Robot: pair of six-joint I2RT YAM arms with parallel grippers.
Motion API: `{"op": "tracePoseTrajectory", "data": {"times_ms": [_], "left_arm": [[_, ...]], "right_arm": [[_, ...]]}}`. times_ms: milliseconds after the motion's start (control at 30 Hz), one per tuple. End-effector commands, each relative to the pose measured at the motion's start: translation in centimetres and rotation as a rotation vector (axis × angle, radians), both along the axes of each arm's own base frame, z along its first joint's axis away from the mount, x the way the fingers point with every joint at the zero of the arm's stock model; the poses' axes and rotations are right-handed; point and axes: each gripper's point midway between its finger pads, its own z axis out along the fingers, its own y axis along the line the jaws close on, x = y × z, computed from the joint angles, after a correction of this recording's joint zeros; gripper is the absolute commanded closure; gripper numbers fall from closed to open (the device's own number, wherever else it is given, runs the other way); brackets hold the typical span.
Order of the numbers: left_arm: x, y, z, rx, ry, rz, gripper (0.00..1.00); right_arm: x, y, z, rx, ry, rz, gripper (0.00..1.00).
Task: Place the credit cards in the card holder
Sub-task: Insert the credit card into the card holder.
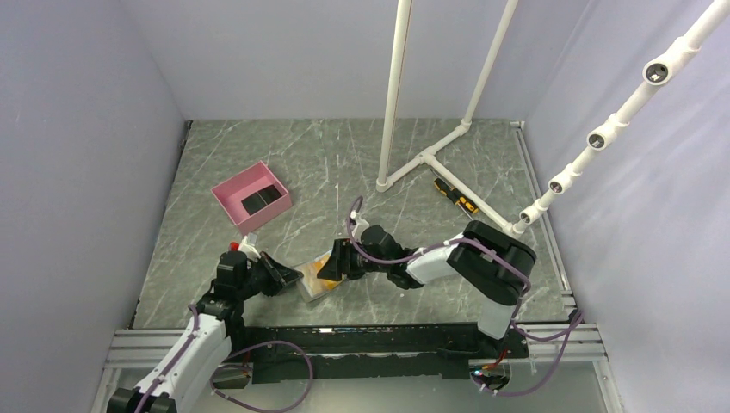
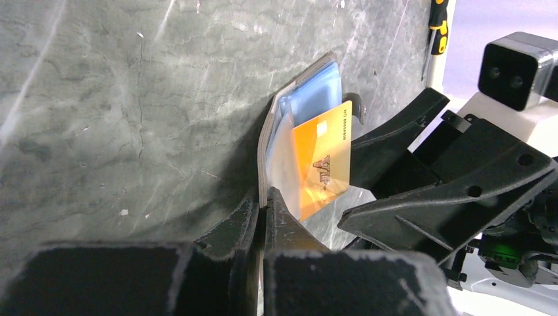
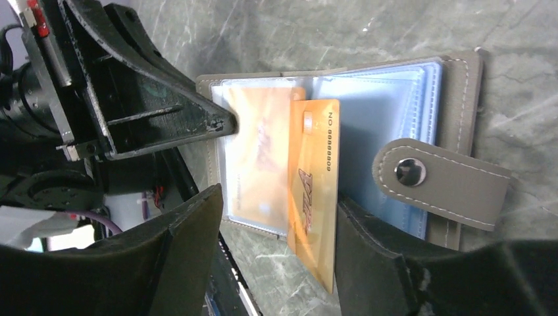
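The small grey folding card holder [image 1: 312,286] with its light blue lining lies open on the grey marbled table [image 1: 387,163], just beyond the arm bases. The left claw [image 2: 264,197] is pressed together on the card holder's grey outer edge, pinching it at the near side. An orange plastic credit card [image 3: 314,184] stands partly pushed into one of the card holder's clear sleeves, with its lower end sticking out past the rim. The right claw [image 3: 276,197] is spread, one finger on each side of the orange credit card; the finger on the snap-strap side is just beside the card's edge, the other is apart from it. Beyond the card holder and to its left sits a pink rectangular open box [image 1: 232,194] with two black cards [image 1: 262,200] inside. Farther off to the card holder's right, a yellow-and-black-handled screwdriver [image 1: 454,198] lies beside a white pipe frame [image 1: 448,142].
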Motion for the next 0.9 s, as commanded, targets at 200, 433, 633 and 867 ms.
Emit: {"op": "tracePoseTrajectory", "data": {"times_ms": [200,433,633,867], "left_arm": [[-0.2,-0.3,0.3,0.009,0.006,-0.04,1.0],[-0.3,-0.4,0.1,0.004,0.008,-0.042,1.0],[-0.3,-0.5,0.2,0.001,0.005,-0.049,1.0],[-0.3,-0.5,0.2,0.003,0.003,-0.051,1.0]], "right_arm": [[0.2,-2.1,-1.7,-0.133,-0.045,0.045,0.39],[0.1,-1.9,-0.6,-0.04,-0.015,0.083,0.52],[0.1,-2.1,-0.8,-0.002,0.015,0.079,0.59],[0.6,-2.6,-1.2,0.002,0.039,0.06,0.72]]}}
